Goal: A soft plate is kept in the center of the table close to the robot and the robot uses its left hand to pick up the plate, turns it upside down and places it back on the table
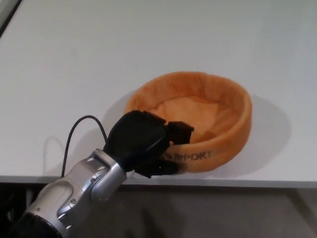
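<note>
The soft orange plate, a plush bowl shape with dark lettering on its near wall, sits close to the table's front edge, its open side up. It is tipped so that the near wall faces the camera. My left hand is shut on the plate's near left rim, with a finger hooked over the rim into the inside. The silver forearm comes in from the bottom left. My right hand does not show.
The white table stretches away behind the plate. Its front edge runs just below the plate, with dark floor under it. A black cable loops up from my left wrist.
</note>
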Tool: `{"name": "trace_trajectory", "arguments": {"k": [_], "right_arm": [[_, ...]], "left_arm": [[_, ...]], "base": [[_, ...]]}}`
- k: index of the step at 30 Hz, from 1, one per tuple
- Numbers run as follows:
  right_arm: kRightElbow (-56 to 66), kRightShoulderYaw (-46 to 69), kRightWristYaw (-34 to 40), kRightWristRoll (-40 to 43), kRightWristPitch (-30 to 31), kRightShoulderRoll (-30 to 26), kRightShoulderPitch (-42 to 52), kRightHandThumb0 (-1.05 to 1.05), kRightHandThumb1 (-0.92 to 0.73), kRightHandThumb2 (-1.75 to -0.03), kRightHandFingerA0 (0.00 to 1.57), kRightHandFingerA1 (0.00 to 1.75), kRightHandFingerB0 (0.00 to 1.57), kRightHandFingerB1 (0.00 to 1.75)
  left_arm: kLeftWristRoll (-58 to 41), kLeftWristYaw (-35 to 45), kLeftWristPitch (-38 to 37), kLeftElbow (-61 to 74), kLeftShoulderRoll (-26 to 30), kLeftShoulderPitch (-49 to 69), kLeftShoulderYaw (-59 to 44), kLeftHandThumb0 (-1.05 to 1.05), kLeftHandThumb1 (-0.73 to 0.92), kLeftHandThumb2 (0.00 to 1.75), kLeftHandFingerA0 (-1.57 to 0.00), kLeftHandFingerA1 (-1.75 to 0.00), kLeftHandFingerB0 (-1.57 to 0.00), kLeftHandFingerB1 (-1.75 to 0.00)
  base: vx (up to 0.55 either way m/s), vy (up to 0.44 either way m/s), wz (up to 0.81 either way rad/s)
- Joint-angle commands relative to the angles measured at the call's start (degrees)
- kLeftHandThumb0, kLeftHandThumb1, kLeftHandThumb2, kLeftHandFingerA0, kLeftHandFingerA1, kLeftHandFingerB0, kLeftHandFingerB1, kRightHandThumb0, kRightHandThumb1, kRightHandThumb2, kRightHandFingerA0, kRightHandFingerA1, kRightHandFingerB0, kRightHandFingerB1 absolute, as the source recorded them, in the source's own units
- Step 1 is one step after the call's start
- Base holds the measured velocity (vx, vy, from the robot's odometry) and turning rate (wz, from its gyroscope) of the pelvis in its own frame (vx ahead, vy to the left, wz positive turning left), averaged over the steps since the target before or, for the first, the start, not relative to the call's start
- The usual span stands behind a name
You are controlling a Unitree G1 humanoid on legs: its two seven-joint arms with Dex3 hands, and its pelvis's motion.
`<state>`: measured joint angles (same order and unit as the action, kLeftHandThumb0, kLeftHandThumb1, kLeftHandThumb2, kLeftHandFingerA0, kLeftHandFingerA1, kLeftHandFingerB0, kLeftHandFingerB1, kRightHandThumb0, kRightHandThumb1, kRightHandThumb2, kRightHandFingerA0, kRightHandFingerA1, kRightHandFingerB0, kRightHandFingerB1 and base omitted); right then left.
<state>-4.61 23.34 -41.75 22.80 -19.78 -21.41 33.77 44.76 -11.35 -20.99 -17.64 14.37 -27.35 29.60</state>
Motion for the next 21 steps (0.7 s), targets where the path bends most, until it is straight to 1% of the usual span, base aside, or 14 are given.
{"name": "trace_trajectory", "arguments": {"k": [1,2,3,5,6,8,9,10,11,13,18,19,20,21], "right_arm": [[-0.3,0.8,0.2,-1.6,0.3,-2.1,0.7,-0.79,-0.91,-0.68,0.23,0.38,0.00,0.16],[-0.1,0.8,0.5,-1.5,0.9,-2.0,0.8,-0.79,-0.91,-0.67,0.24,0.38,0.00,0.17],[0.0,0.6,0.7,-1.8,1.0,-2.0,0.8,-0.84,-0.76,-1.09,0.20,0.51,0.00,0.12],[0.2,0.5,0.7,-1.8,1.4,-2.1,0.9,-0.82,-0.74,-1.09,0.21,0.52,0.00,0.14],[0.2,0.5,0.7,-1.9,1.1,-2.1,0.9,-0.79,-0.91,-0.67,0.24,0.38,0.00,0.15],[0.1,0.7,0.6,-2.1,0.9,-2.5,0.8,-0.79,-0.91,-0.68,0.24,0.37,0.00,0.13],[0.0,0.7,0.7,-2.3,0.7,-2.5,0.8,-0.86,-0.78,-1.09,0.19,0.50,0.00,0.10],[0.0,0.7,0.9,-2.4,0.6,-2.4,0.7,-0.86,-0.78,-1.09,0.19,0.50,0.00,0.10],[0.0,0.7,0.7,-2.4,0.6,-2.7,0.7,-0.87,-0.81,-1.10,0.20,0.51,0.00,0.08],[0.5,0.7,1.0,-2.4,1.7,-2.7,1.0,-0.87,-0.79,-1.10,0.20,0.51,0.00,0.09],[0.6,0.6,0.7,-2.2,1.8,-2.8,1.3,-0.90,-0.79,-1.10,0.20,0.51,0.00,0.07],[0.4,0.5,0.7,-2.4,1.6,-2.8,1.3,-0.79,-0.91,-0.67,0.24,0.39,0.00,0.13],[0.2,0.5,0.9,-2.8,1.3,-2.8,1.2,-0.79,-0.92,-0.68,0.25,0.40,0.00,0.12],[0.1,0.4,0.9,-3.0,1.2,-2.8,1.2,-0.81,-0.73,-0.88,0.20,0.46,0.00,0.08]], "left_arm": [[-37.4,20.1,12.4,16.9,-6.5,5.9,-10.8,-0.31,0.62,0.63,-0.92,-1.75,-0.74,-1.75],[-38.7,20.1,15.0,20.1,-8.6,6.8,-10.3,-0.31,0.64,0.63,-0.91,-1.75,-0.73,-1.75],[-39.8,20.0,16.3,22.2,-9.9,7.2,-10.0,-0.31,0.63,0.64,-0.92,-1.75,-0.76,-1.75],[-43.5,20.7,19.3,25.1,-12.1,7.9,-10.4,-0.30,0.61,0.64,-0.91,-1.75,-0.76,-1.75],[-47.2,21.4,22.5,26.8,-13.6,8.1,-11.3,-0.31,0.60,0.65,-0.90,-1.75,-0.76,-1.75],[-55.7,22.1,26.6,28.2,-16.9,7.7,-13.6,-0.28,0.58,0.68,-0.91,-1.75,-0.76,-1.75],[-58.2,22.1,28.4,28.8,-18.0,7.7,-14.5,-0.27,0.57,0.68,-0.92,-1.75,-0.78,-1.75],[-60.3,21.9,30.0,29.3,-18.9,7.6,-15.3,-0.27,0.57,0.68,-0.92,-1.75,-0.78,-1.75],[-69.9,21.5,34.5,30.3,-21.4,6.7,-18.0,-0.30,0.55,0.72,-0.95,-1.75,-0.77,-1.75],[-77.2,19.6,37.1,30.6,-23.8,6.1,-20.8,-0.36,0.56,0.62,-0.96,-1.75,-0.76,-1.75],[-90.4,13.5,36.6,30.4,-29.2,6.4,-25.0,-0.37,0.56,0.60,-0.98,-1.75,-0.76,-1.75],[-94.9,12.0,35.3,29.9,-30.7,6.2,-26.5,-0.37,0.56,0.60,-0.98,-1.75,-0.78,-1.75],[-97.7,11.3,31.6,28.9,-32.4,5.9,-28.3,-0.33,0.60,0.64,-0.96,-1.75,-0.73,-1.75],[-99.4,11.0,29.8,28.2,-33.2,5.7,-29.6,-0.35,0.62,0.64,-0.95,-1.75,-0.72,-1.75]], "base": [[0.00,0.000,0.00],[0.00,0.000,0.00],[0.00,0.000,0.00],[0.00,0.000,0.00],[0.00,0.000,0.00],[0.00,0.000,0.00],[0.00,0.000,0.00],[0.00,0.000,0.00],[0.00,0.000,0.00],[0.00,0.000,0.00],[0.00,0.000,0.00],[0.00,0.000,0.00],[0.00,0.000,0.00],[0.00,0.000,0.00]]}}
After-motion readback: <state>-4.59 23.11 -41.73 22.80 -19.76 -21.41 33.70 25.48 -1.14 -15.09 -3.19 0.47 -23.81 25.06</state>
